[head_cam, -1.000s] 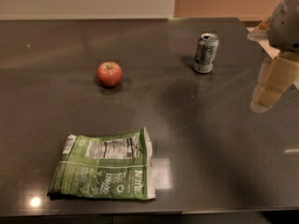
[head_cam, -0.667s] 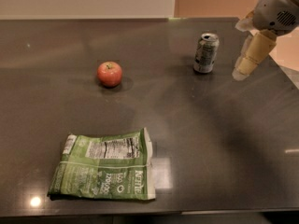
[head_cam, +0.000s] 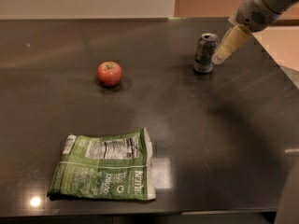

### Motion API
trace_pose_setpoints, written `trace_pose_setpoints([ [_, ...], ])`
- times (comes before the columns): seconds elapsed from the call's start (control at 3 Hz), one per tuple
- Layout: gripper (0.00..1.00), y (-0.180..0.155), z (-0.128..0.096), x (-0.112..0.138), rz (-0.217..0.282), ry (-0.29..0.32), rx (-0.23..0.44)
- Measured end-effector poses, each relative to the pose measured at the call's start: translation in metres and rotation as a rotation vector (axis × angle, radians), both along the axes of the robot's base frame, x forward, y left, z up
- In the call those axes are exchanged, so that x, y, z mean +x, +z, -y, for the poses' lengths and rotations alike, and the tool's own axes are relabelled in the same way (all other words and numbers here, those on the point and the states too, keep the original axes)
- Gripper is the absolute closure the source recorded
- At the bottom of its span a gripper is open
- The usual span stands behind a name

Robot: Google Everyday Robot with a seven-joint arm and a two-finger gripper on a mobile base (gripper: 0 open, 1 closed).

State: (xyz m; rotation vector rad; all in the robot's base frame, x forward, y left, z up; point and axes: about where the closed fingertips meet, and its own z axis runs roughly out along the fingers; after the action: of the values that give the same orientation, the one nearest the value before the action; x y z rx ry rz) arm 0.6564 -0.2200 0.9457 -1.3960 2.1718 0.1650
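Observation:
A dented silver drinks can stands upright on the dark table at the back right. My gripper reaches in from the upper right, its beige tip right beside the can's right side, but still well above the table and not touching the can. It holds nothing that I can see. A red apple sits to the left of the can in the middle of the table. A green crisp bag lies flat near the front edge.
The table's right edge runs diagonally just behind the arm, with pale floor beyond it. A light wall borders the far edge. Bright reflections show on the surface near the bag.
The gripper has swung left and towards the back of the table, from well to the right of the can to right beside it. The can, apple and bag have not moved.

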Motion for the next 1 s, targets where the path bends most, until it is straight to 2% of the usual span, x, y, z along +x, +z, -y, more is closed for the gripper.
trace_pose_setpoints([
  [0.33, 0.0, -0.011, -0.001, 0.029, 0.011, -0.07, 0.024],
  [0.67, 0.0, -0.023, -0.005, 0.045, -0.003, -0.105, 0.042],
  [1.0, 0.0, -0.04, 0.031, 0.044, -0.025, -0.124, 0.056],
])
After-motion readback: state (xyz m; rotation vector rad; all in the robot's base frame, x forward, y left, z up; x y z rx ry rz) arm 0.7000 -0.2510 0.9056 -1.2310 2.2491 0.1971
